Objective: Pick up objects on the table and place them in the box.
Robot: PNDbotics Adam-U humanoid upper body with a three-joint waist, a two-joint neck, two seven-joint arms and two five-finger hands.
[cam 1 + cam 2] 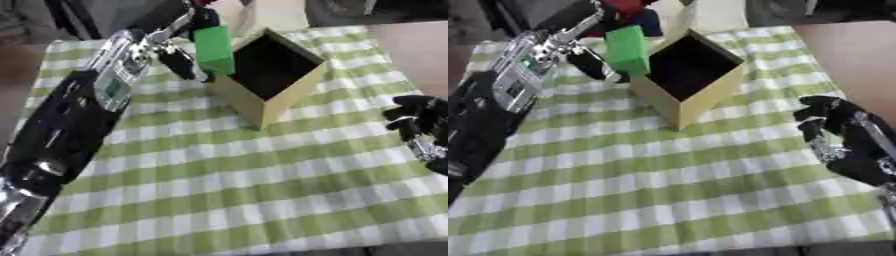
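While left hand (pixel 188 37) fingers clamp green block (pixel 214 50) at box (pixel 280 95) rim | right hand (pixel 842 135) curled, empty

Box (pixel 267 95) mouth open upward, dark inside. Left hand (pixel 179 47) w/ green block (pixel 213 50) crowds box's left rim; left arm (pixel 83 110) blocks left side of table. Checked cloth (pixel 245 190) near box bare. Right hand (pixel 837 132) well apart at right edge.

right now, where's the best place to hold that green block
Across its long side faces, from the left. The green block is held in the air at the box's left rim, so only its outer sides are free; the left hand is there, its fingers around it.
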